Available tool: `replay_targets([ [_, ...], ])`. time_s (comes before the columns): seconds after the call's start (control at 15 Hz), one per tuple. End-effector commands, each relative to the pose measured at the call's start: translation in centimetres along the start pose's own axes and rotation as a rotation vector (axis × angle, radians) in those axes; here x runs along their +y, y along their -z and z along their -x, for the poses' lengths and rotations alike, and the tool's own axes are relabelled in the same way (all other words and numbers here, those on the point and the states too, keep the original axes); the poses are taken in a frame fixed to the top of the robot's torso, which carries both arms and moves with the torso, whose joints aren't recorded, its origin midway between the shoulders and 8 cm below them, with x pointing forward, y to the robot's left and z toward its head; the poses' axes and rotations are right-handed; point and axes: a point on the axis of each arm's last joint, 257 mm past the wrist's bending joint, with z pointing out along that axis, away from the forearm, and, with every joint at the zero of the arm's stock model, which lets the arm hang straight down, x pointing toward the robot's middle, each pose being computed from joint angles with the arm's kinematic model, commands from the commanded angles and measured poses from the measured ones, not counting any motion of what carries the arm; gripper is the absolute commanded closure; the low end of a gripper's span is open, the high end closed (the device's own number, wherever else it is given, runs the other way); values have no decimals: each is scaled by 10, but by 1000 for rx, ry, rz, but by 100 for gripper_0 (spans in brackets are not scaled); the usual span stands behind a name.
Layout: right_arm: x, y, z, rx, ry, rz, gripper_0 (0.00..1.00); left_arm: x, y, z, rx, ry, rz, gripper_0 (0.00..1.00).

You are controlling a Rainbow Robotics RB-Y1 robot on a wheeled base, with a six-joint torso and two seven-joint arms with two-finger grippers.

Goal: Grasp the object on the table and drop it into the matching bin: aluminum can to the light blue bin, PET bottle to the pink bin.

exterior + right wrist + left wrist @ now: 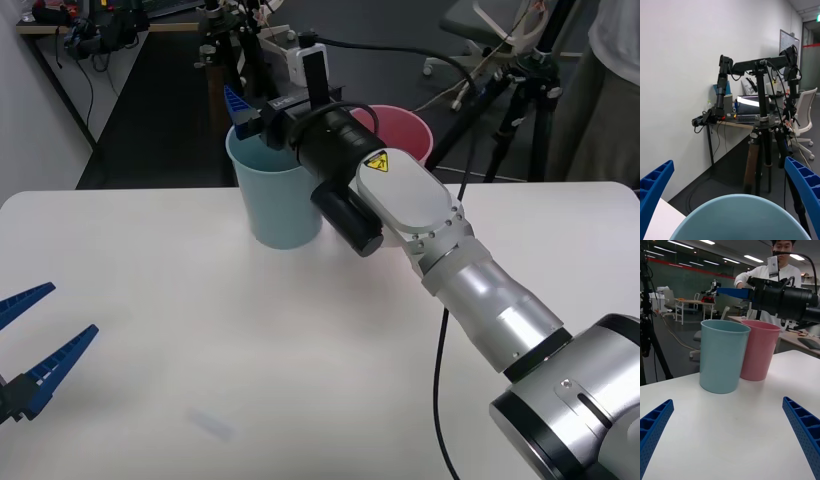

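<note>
My right gripper (252, 115) reaches across the white table (200, 350) and hangs open just above the mouth of the light blue bin (280, 210). In the right wrist view its gripper (730, 183) has nothing between the blue fingers (805, 183), and the bin's rim (741, 204) lies directly below. The pink bin (405, 130) stands touching the blue one on its right, partly behind my right arm. The aluminum can is out of view. My left gripper (45, 330) rests open at the table's near left edge, facing both the light blue bin (722, 356) and the pink bin (758, 352).
Camera tripods (520, 100) and an office chair stand behind the table's far edge. A person (615, 90) stands beyond the far right corner. A black cable (437, 400) hangs from my right arm over the table. The tabletop in front of the bins is bare.
</note>
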Motion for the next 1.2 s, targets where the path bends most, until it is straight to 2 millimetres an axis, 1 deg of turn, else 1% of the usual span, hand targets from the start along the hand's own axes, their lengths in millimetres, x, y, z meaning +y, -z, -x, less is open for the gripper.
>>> replay_targets([
  [0.07, 1, 31, 13, -53, -7, 20, 0, 0, 0, 0, 0, 0, 0, 0],
  [0.2, -1, 66, 13, -75, -11, 35, 0, 0, 0, 0, 0, 0, 0, 0],
  [0.27, -1, 82, 17, -90, -9, 41, 0, 0, 0, 0, 0, 0, 0, 0],
  [0.33, -3, 105, 22, -105, -5, 49, 0, 0, 0, 0, 0, 0, 0, 0],
  [0.47, -8, 140, 22, -105, 5, 50, 0, 0, 0, 0, 0, 0, 0, 0],
  [0.53, -12, 163, 21, -95, 7, 53, 0, 0, 0, 0, 0, 0, 0, 0],
  [0.6, -16, 181, 20, -86, 7, 61, 0, 0, 0, 0, 0, 0, 0, 0],
  [0.67, -24, 199, 18, -72, 6, 59, 0, 0, 0, 0, 0, 0, 0, 0],
  [0.73, -31, 224, 14, -51, -3, 69, 0, 0, 0, 0, 0, 0, 0, 0],
  [0.8, -36, 238, 12, -36, 0, 77, 0, 0, 0, 0, 0, 0, 0, 0],
  [0.87, -47, 261, 7, -8, 13, 73, 0, 0, 0, 0, 0, 0, 0, 0],
  [0.93, -56, 280, 3, 18, 22, 73, 0, 0, 0, 0, 0, 0, 0, 0],
  [1.0, -66, 303, -3, 50, 22, 80, 0, 0, 0, 0, 0, 0, 0, 0],
  [1.13, -80, 337, -9, 96, 31, 91, 0, 0, 0, 0, 0, 0, 0, 0],
  [1.2, -88, 358, -12, 124, 42, 95, 0, 0, 0, 0, 0, 0, 0, 0],
])
